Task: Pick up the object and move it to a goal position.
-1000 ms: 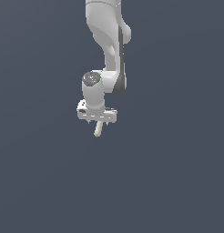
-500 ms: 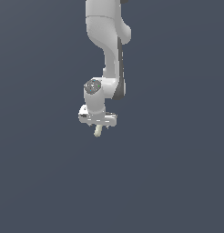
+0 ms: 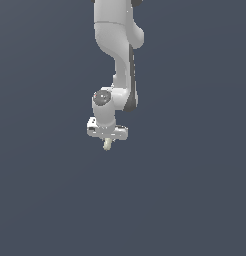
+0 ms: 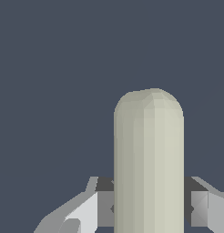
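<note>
In the exterior view, the gripper is seen at about the same height in the frame as a second ago, with the object held beneath it, so the lift is judged done and transport to the goal under way. In the wrist view, the cream cylinder is pinched between both fingers, its rounded end pointing away.

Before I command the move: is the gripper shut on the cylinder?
Shut on it: in the wrist view the fingers press both sides of the cylinder, which hangs below the gripper.
</note>
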`<state>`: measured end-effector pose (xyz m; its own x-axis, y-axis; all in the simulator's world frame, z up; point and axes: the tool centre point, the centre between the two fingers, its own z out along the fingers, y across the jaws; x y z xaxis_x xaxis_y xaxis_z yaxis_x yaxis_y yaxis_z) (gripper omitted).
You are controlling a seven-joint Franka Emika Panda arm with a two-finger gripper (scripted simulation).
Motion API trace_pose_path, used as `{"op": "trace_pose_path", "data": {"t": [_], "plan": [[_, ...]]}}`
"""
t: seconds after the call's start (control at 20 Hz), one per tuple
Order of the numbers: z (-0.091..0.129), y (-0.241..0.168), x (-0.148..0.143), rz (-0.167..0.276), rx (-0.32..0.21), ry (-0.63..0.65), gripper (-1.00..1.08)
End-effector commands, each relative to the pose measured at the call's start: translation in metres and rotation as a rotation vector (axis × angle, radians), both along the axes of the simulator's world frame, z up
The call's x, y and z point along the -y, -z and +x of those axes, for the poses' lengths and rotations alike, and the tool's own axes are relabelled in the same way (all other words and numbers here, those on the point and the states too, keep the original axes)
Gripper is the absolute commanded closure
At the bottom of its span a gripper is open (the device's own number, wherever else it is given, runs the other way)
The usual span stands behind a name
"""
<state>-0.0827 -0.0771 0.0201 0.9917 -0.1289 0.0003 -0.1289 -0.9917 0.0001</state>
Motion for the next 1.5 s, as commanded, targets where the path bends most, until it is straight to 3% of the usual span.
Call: {"op": "trace_pose_path", "data": {"t": [0.0, 0.75, 1.45], "plan": [[0.0, 0.0, 0.0, 0.0, 0.0, -0.001, 1.08], [0.013, -0.022, -0.002, 0.0, 0.0, 0.0, 1.08], [0.074, -0.122, -0.01, -0.001, 0.0, 0.0, 1.08]]}}
